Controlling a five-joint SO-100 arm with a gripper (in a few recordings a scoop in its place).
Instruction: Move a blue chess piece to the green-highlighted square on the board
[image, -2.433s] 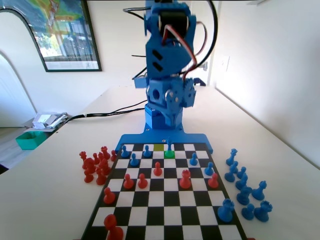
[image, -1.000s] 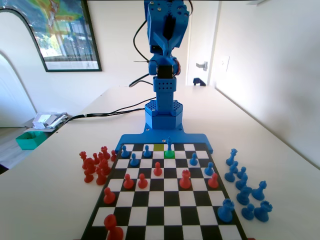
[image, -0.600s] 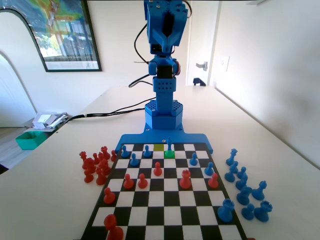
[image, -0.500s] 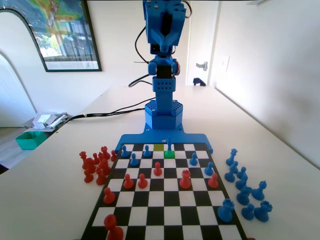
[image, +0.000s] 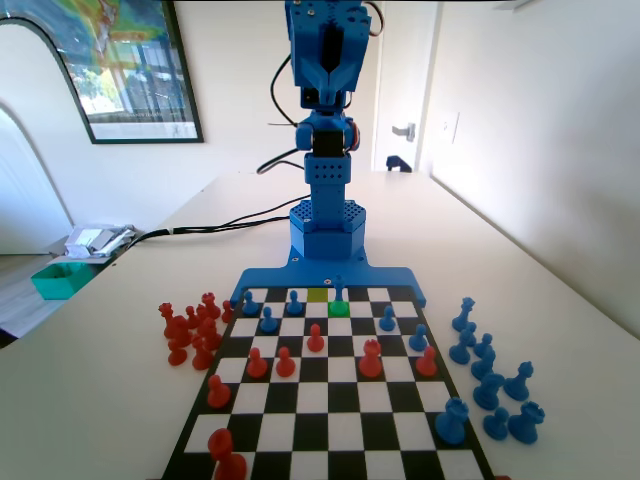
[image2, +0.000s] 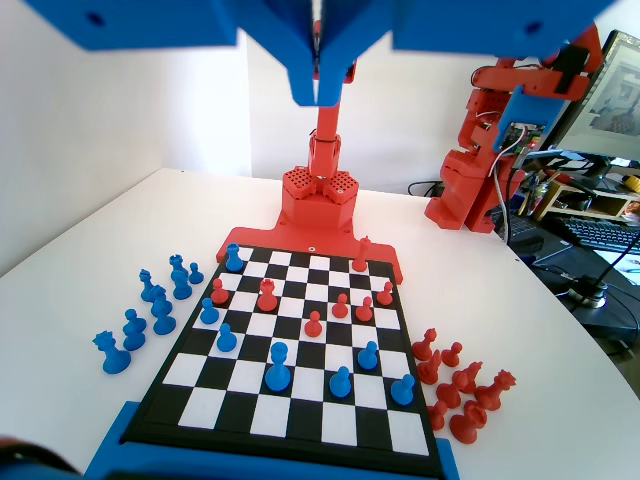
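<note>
Fixed view: the piece (image: 338, 292) stands upright on the green square (image: 339, 309) at the board's (image: 330, 400) far end, free of the raised arm — the task looks done. Wrist view: the gripper (image2: 318, 78) hangs high over the board (image2: 290, 425) with jaws pressed together, empty — likely parked clear of the pieces.

One board (image: 312, 398), one green-highlighted square (image: 339, 313), one yellow-green square (image: 319, 294)

In the fixed view, the blue chess piece (image: 339, 293) stands on the green-highlighted square (image: 339, 309) in the second row from the board's (image: 330, 420) far end. Captured pieces (image: 490, 370) stand on the table (image: 110, 380) right of the board, others (image: 190, 325) on its left.
</note>
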